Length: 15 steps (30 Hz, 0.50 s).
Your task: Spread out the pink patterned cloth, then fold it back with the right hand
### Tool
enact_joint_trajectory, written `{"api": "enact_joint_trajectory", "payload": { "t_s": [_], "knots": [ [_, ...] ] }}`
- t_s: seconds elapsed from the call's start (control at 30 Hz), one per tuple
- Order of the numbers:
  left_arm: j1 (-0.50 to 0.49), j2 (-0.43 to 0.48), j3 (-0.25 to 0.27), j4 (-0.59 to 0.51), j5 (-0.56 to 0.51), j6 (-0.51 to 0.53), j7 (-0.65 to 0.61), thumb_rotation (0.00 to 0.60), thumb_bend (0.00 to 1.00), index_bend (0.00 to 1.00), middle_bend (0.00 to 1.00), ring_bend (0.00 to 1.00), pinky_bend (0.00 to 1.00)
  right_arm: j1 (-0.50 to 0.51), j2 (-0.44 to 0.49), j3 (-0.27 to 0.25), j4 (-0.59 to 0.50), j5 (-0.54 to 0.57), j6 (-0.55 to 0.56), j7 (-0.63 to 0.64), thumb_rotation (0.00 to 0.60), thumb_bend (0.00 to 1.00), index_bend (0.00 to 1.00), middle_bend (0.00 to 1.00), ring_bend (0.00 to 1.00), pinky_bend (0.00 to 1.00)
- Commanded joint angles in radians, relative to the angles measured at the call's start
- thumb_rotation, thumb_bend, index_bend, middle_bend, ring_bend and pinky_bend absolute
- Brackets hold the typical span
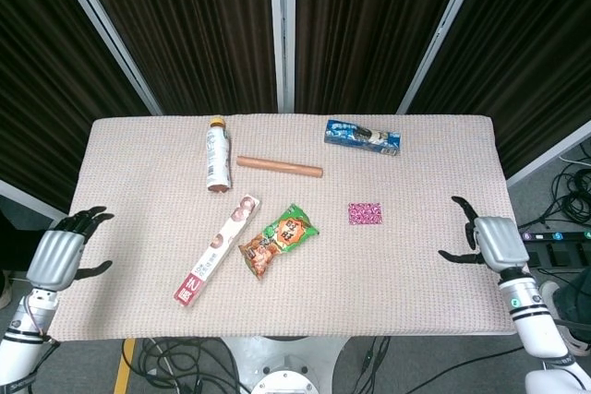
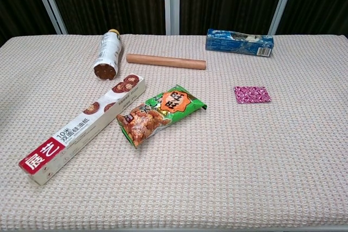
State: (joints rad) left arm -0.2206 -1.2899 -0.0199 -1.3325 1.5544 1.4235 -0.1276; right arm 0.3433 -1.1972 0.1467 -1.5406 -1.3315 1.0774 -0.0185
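Note:
The pink patterned cloth (image 1: 365, 213) (image 2: 252, 94) lies folded into a small rectangle on the table's right half. My right hand (image 1: 488, 241) hovers over the table's right edge, fingers spread and empty, well to the right of the cloth. At the left edge of the table my left hand (image 1: 61, 256) stays with fingers apart, holding nothing. Neither hand shows in the chest view.
A green snack bag (image 1: 278, 241) (image 2: 159, 113) and a long baking-paper box (image 1: 217, 248) (image 2: 82, 127) lie left of centre. A bottle (image 1: 217, 154) (image 2: 106, 55), a wooden rolling pin (image 1: 279, 166) (image 2: 166, 61) and a blue box (image 1: 362, 137) (image 2: 239, 42) lie along the back.

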Motion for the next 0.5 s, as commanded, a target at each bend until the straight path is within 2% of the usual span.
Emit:
{"api": "enact_joint_trajectory", "payload": {
  "t_s": [0.03, 0.17, 0.33, 0.5],
  "knots": [
    [0.006, 0.009, 0.004, -0.013, 0.002, 0.005, 0.002, 0.6, 0.03, 0.29, 0.29, 0.24, 0.34, 0.049, -0.007, 0.019, -0.059, 0.05, -0.054, -0.069, 0.599, 0.14, 0.16, 0.99, 0.91, 0.97],
    [0.011, 0.014, 0.006, -0.028, 0.008, 0.015, 0.005, 0.6, 0.03, 0.29, 0.29, 0.24, 0.33, 0.103, -0.04, 0.025, -0.096, 0.124, -0.118, -0.162, 0.6, 0.32, 0.2, 1.0, 1.0, 0.99],
    [0.013, 0.02, 0.009, -0.04, 0.016, 0.02, 0.002, 0.6, 0.03, 0.29, 0.29, 0.24, 0.34, 0.16, -0.098, 0.023, -0.103, 0.231, -0.18, -0.248, 0.6, 0.52, 0.2, 1.0, 1.0, 1.0],
    [0.017, 0.026, 0.013, -0.041, 0.02, 0.025, -0.007, 0.6, 0.03, 0.29, 0.29, 0.24, 0.33, 0.212, -0.156, 0.028, -0.095, 0.346, -0.214, -0.305, 0.6, 0.66, 0.19, 1.0, 1.0, 1.0]
  ]
}}
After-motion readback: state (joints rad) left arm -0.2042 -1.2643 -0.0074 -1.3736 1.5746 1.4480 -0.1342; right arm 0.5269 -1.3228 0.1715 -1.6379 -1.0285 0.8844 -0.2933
